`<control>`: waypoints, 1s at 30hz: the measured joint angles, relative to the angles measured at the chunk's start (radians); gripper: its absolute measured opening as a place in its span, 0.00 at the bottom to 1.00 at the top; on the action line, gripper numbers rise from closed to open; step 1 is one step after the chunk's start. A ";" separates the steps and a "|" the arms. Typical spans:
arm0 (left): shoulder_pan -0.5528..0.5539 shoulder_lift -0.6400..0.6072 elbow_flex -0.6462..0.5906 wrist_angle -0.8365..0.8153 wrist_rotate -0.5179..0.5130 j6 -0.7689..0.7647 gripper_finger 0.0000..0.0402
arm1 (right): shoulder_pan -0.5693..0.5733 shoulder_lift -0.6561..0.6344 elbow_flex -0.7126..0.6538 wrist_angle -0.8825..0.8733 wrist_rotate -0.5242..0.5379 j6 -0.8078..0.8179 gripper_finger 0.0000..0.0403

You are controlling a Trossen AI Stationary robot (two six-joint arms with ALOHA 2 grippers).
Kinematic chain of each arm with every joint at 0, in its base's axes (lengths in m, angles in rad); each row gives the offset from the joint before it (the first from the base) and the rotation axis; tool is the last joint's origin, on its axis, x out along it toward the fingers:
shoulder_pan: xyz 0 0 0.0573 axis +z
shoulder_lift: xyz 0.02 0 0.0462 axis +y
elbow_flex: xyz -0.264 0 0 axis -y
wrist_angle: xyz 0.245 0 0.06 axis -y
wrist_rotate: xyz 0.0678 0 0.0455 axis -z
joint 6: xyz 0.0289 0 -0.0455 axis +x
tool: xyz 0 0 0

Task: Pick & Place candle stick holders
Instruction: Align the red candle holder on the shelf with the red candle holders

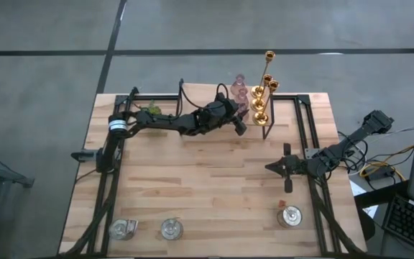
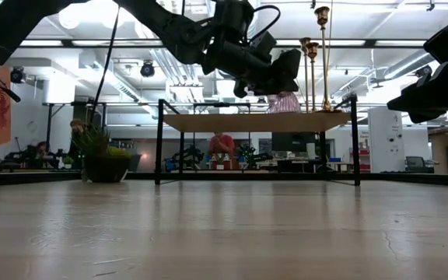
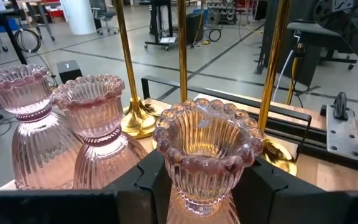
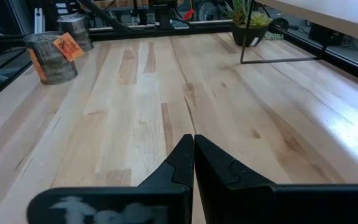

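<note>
Your left gripper (image 1: 238, 124) is up at the far edge of the table (image 1: 192, 187) in the high view, over a raised shelf (image 1: 293, 101), beside the pink holders (image 1: 238, 90) and the gold holders (image 1: 263, 90). From above the pinks blur into one pale stack and you cannot count them; the gold stems lean away toward the far side only because of the viewing angle. Three silver cups (image 1: 167, 229) sit along the near edge, two on the left and one on the right. Your right gripper (image 1: 287, 185) waits low on the right side, well apart from all of this.

Low view: your left gripper (image 2: 274, 78) hangs just above the shelf (image 2: 255, 120) with one pink holder (image 2: 286, 101) under it, mostly hidden by the dark fingers. Gold stems (image 2: 321, 54) stand upright, long axis vertical, tops in view. A potted plant (image 2: 103, 159) sits on the left.

Left wrist view: your fingers (image 3: 142, 183) are open around a pink holder (image 3: 207, 155), one on each side of its waist. It stands upright, mouth open upward; its base is cut off below. Two more pink holders (image 3: 61, 124) stand upright just beside it, touching each other. Three gold stems (image 3: 182, 53) rise behind, tops out of frame, with two round bases visible.

Right wrist view: your right gripper (image 4: 193, 162) has its fingers pressed together, holding nothing, above bare table (image 4: 135, 106). Two silver cups (image 4: 51, 56) stand far off, one bearing an orange tag.
</note>
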 joint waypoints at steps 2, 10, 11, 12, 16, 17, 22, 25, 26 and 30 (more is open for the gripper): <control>0.002 0.000 -0.002 0.000 0.000 -0.006 0.34 | 0.000 0.000 0.000 0.000 0.000 0.000 0.02; 0.008 -0.001 -0.012 0.005 0.000 -0.010 0.37 | 0.000 0.000 0.000 0.000 0.000 0.000 0.02; 0.009 -0.001 -0.013 0.003 0.000 -0.014 0.39 | 0.000 0.000 0.000 0.000 0.000 0.000 0.02; 0.009 -0.001 -0.013 0.001 0.000 -0.013 0.40 | 0.000 0.000 0.000 0.000 0.000 0.000 0.02; 0.009 -0.001 -0.013 -0.002 0.000 -0.013 0.48 | 0.000 0.000 0.000 0.000 0.000 0.000 0.02; 0.009 -0.001 -0.013 -0.002 0.000 -0.013 0.49 | 0.000 0.000 0.000 0.000 0.000 0.001 0.02; 0.003 -0.009 -0.013 -0.005 0.007 0.004 0.55 | 0.000 0.000 0.000 0.000 0.000 0.003 0.02; -0.006 -0.029 -0.013 -0.040 0.010 0.015 0.55 | 0.000 0.000 0.000 0.000 -0.002 0.004 0.02; -0.008 -0.038 -0.013 -0.057 0.012 0.015 0.55 | 0.000 0.000 0.000 0.000 -0.002 0.007 0.02; -0.018 -0.075 -0.015 -0.157 0.015 0.015 0.55 | 0.000 0.000 0.000 0.000 -0.002 0.027 0.02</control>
